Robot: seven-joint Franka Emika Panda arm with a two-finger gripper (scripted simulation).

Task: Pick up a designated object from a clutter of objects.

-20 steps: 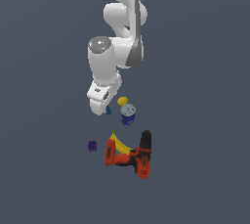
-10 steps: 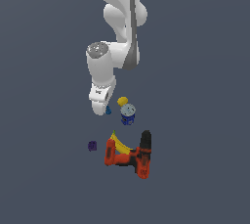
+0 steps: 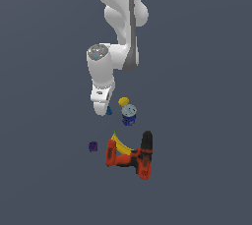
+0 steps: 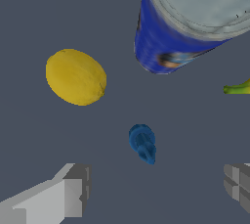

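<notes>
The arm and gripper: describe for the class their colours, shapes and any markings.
The arm is glossy white, built of rounded, bulbous links with a dark grey seam, and a grey disc caps one joint. The gripper is white; in the wrist view its fingers are blocky and light grey. No cables or markings show.

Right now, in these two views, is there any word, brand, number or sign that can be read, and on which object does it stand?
No text can be read.
Blue-and-white can: a small printed patch low on its side, too blurred to read.
Power drill, banana, lemon, purple cube, tiny blue piece: no markings visible.
</notes>
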